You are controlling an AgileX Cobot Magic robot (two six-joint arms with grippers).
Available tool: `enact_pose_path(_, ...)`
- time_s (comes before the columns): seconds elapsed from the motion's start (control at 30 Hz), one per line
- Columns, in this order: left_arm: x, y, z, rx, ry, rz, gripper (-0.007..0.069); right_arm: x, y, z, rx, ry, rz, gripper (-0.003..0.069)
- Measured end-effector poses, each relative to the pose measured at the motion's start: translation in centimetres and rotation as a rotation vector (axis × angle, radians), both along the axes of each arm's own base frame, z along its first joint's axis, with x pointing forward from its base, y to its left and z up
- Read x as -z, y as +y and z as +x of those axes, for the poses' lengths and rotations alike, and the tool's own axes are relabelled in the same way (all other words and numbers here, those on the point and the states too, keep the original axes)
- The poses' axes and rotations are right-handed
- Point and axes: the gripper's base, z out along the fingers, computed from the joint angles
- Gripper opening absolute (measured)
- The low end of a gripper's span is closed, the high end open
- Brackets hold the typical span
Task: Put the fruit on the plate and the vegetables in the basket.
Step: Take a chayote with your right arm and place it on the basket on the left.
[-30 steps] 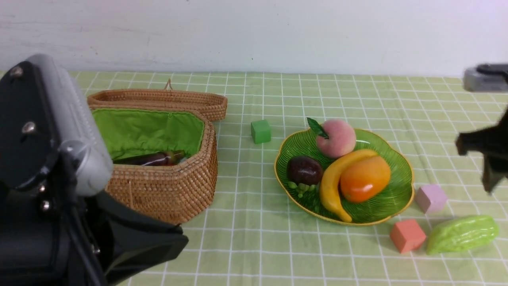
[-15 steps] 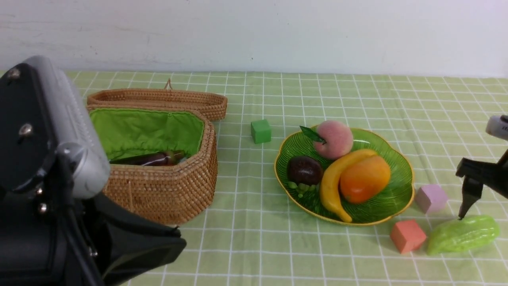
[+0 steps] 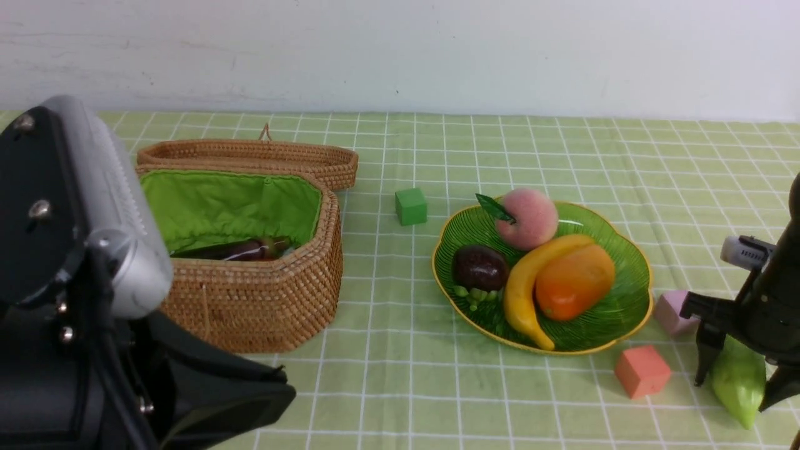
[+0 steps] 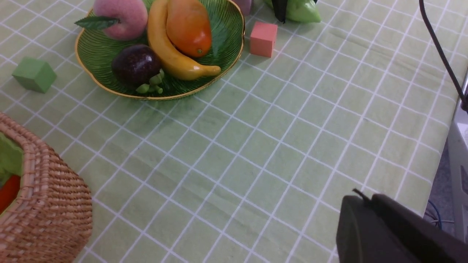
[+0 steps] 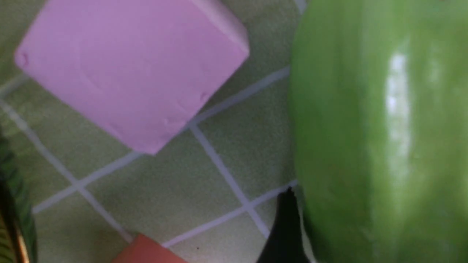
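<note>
- green checked tabletop [image 3: 400, 387] under a white wall.
- right pincer [image 3: 740, 381] straddles the bitter gourd [image 3: 740, 381], fingers spread at either side; whether they press it i cannot tell. the gourd's long axis runs near-to-far, tip toward the camera.
- left pincer clenched, in front of the basket.
- the right wrist view shows the pink cube [image 5: 128, 73] just beside the gourd.

Left arm [image 3: 81, 281] hides basket [image 3: 269, 294] front corner; bitter gourd [image 3: 737, 381] partly behind right claw [image 3: 737, 387].
</note>
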Motion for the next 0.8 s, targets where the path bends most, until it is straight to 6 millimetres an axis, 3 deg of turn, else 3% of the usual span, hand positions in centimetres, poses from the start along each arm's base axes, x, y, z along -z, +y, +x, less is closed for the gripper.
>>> enact_pose_path(0.23,0.0,0.0,0.0,0.000,0.001,0.001,0.0019,0.3,-0.1,0.0,-0.104,0.007,-0.015,0.0454)
enact_pose_path(0.57,0.0,0.0,0.0,0.001,0.001,0.002,0.0017,-0.3,-0.8,-0.8,-0.301,0.057,-0.086,0.0454)
enact_pose_path(0.73,0.0,0.0,0.0,0.001,0.001,0.002,0.0017,-5.5,-1.2,-2.5,-0.321,-0.022,-0.157,0.0454)
enact_pose_path(0.77,0.0,0.0,0.0,0.001,0.001,0.002,0.0017,-5.8,-1.2,-2.6,-0.320,-0.029,-0.159,0.0454)
enact_pose_path(0.8,0.0,0.0,0.0,0.000,0.001,0.003,0.0017,-7.9,-1.0,-3.6,-0.307,-0.078,-0.155,0.0454)
